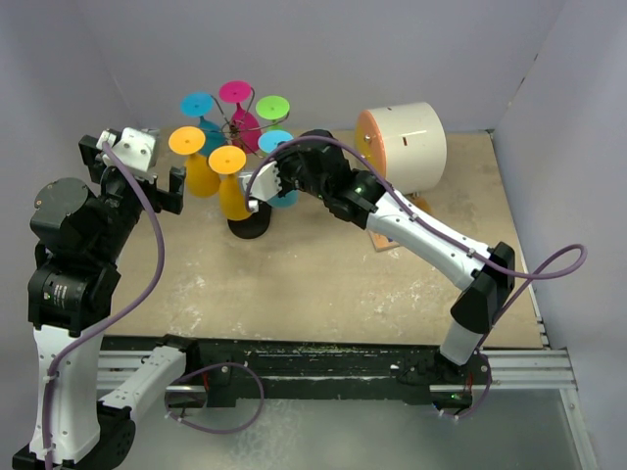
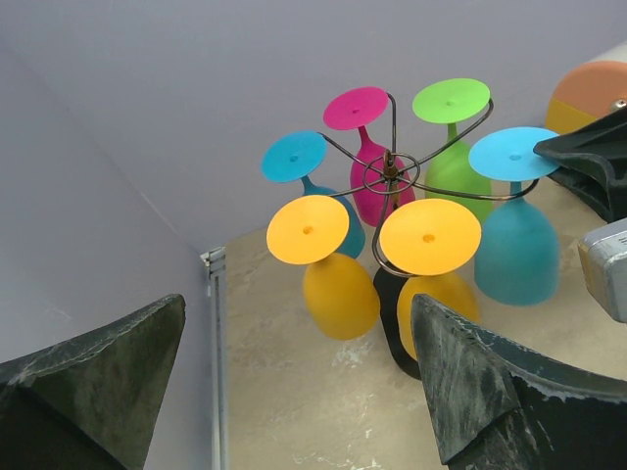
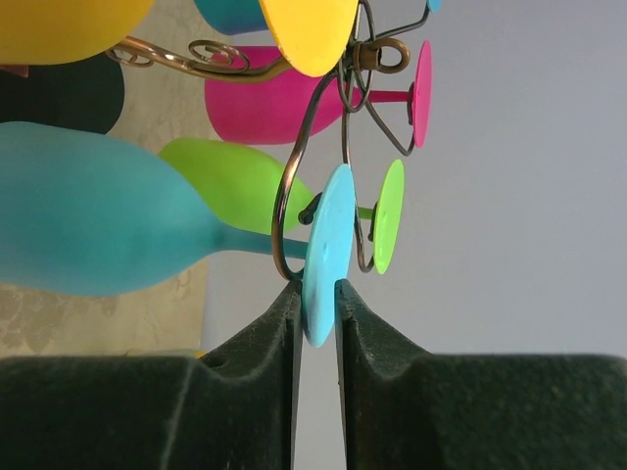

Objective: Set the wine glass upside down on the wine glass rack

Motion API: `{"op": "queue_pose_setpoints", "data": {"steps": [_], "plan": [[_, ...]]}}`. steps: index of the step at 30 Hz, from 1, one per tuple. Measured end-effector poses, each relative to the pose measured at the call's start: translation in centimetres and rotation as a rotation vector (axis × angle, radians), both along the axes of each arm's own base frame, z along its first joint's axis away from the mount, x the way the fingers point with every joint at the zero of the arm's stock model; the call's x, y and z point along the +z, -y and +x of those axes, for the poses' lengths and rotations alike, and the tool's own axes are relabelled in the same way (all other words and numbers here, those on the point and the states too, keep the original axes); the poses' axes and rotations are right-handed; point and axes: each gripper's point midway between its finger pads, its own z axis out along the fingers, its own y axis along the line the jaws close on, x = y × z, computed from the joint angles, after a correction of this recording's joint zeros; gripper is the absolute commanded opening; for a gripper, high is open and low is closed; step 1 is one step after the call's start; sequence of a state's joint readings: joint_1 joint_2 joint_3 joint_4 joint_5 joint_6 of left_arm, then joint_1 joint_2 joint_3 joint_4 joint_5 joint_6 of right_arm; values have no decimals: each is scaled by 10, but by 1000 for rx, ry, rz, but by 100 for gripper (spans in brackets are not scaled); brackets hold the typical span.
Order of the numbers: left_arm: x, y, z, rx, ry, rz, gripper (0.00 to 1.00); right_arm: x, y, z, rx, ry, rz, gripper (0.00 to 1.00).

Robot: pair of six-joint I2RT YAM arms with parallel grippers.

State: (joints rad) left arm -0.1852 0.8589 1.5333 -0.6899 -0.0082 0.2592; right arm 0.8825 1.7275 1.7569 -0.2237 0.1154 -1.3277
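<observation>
The blue wine glass hangs upside down on the wine glass rack, its stem in a wire loop and its round foot on top. My right gripper sits at that foot with its jaws barely parted, one finger close on each face of the disc. In the top view the right gripper reaches in at the rack's right side, above the black base. My left gripper is wide open and empty, left of the rack and apart from it.
Several other glasses hang upside down on the rack: two yellow, a pink, a green and another blue. A white cylinder with an orange face lies at the back right. Grey walls enclose the table.
</observation>
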Motion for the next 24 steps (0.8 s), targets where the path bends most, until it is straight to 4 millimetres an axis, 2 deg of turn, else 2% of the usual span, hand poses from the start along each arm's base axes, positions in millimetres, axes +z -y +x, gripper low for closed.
{"op": "queue_pose_setpoints", "data": {"steps": [12, 20, 24], "plan": [[0, 0, 0, 0, 0, 0, 99, -5, 4, 1, -11, -1, -12, 33], [-2, 0, 0, 0, -1, 13, 99, 4, 21, 0, -40, 11, -2, 55], [-6, -1, 2, 0, -10, 20, 99, 7, 35, 0, -61, 6, 14, 61]]}}
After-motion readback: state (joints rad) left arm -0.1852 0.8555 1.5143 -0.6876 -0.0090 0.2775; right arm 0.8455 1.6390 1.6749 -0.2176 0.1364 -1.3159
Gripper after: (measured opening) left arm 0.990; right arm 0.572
